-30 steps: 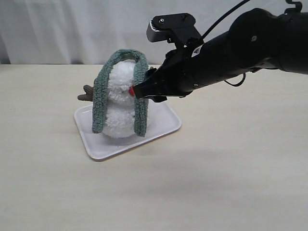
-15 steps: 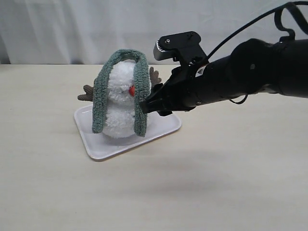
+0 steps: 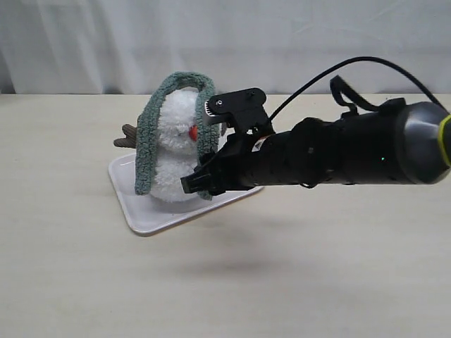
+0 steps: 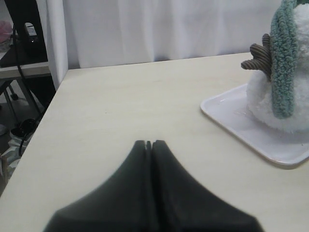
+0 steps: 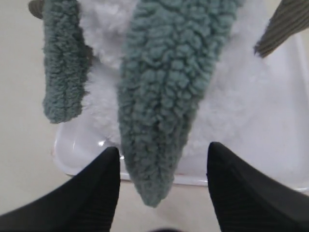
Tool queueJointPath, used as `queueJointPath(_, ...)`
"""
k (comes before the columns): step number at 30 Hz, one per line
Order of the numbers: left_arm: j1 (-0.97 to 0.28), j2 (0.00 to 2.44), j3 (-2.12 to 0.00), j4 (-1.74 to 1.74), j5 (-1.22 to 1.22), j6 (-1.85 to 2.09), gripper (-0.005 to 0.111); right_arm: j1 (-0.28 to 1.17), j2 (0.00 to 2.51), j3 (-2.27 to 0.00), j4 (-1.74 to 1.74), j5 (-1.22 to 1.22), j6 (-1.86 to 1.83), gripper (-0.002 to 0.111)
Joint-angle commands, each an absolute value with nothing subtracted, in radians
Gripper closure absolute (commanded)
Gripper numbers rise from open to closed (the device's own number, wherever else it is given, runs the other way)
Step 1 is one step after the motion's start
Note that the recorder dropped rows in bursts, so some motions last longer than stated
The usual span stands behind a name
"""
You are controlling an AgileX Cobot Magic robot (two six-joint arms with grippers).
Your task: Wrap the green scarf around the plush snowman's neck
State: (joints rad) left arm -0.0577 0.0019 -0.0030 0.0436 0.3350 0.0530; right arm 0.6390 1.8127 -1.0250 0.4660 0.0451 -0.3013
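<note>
Seemingly untouched, green scarf [image 3: 146, 151] end on plush snowman [image 3: 176, 120], centre left, flanked by spread right gripper [image 5: 162, 147], left gripper [image 4: 148, 143] pressed together.

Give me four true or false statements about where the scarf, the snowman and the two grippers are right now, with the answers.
1. The green scarf is draped over the plush snowman's head, with both ends hanging down. True.
2. The snowman lies on its side on the bare table. False: it stands upright on the white tray.
3. The right gripper is open around one hanging scarf end. True.
4. The left gripper is clamped on the scarf. False: it is shut on nothing, apart from the tray.
</note>
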Motion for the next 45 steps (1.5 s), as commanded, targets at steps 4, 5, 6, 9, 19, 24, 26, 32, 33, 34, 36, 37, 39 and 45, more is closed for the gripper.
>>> queueJointPath(4, -0.060, 0.000, 0.000, 0.041, 0.323, 0.051, 0.107, 0.642, 1.882, -1.029, 0.471, -0.085, -0.299, 0.057)
queueJointPath(5, -0.060, 0.000, 0.000, 0.041, 0.323, 0.051, 0.107, 0.642, 1.884, -1.034, 0.471, -0.073, -0.299, 0.061)
queueJointPath(6, -0.060, 0.000, 0.000, 0.041, 0.323, 0.051, 0.107, 0.642, 1.885, -1.034, 0.471, -0.071, -0.302, 0.067)
queueJointPath(9, -0.060, 0.000, 0.000, 0.041, 0.323, 0.051, 0.107, 0.642, 1.878, -1.034, 0.471, -0.049, -0.364, 0.093)
queueJointPath(19, -0.060, 0.000, 0.000, 0.041, 0.323, 0.051, 0.107, 0.625, 1.718, -1.065, 0.419, 0.113, -0.467, 0.104)
queueJointPath(24, -0.060, 0.000, 0.000, 0.041, 0.323, 0.051, 0.107, 0.567, 1.706, -1.207, 0.298, 0.341, -0.407, 0.104)
queueJointPath(26, -0.060, 0.000, 0.000, 0.041, 0.323, 0.051, 0.107, 0.543, 1.716, -1.275, 0.168, 0.426, -0.300, 0.104)
queueJointPath(32, -0.060, 0.000, 0.000, 0.041, 0.323, 0.051, 0.107, 0.524, 1.759, -1.412, -0.258, 0.603, 0.056, 0.104)
queueJointPath(33, -0.060, 0.000, 0.000, 0.041, 0.323, 0.051, 0.107, 0.524, 1.767, -1.418, -0.274, 0.605, 0.065, 0.104)
queueJointPath(34, -0.060, 0.000, 0.000, 0.041, 0.323, 0.051, 0.107, 0.524, 1.776, -1.417, -0.274, 0.603, 0.065, 0.104)
queueJointPath(36, -0.060, 0.000, 0.000, 0.041, 0.323, 0.051, 0.107, 0.526, 1.802, -1.417, -0.264, 0.596, 0.065, 0.104)
queueJointPath(37, -0.060, 0.000, 0.000, 0.041, 0.323, 0.051, 0.107, 0.526, 1.819, -1.417, -0.262, 0.595, 0.065, 0.104)
queueJointPath(39, -0.060, 0.000, 0.000, 0.041, 0.323, 0.051, 0.107, 0.526, 1.856, -1.417, -0.262, 0.592, 0.065, 0.104)
queueJointPath(45, -0.060, 0.000, 0.000, 0.041, 0.323, 0.051, 0.107, 0.526, 1.951, -1.418, -0.262, 0.579, 0.065, 0.104)
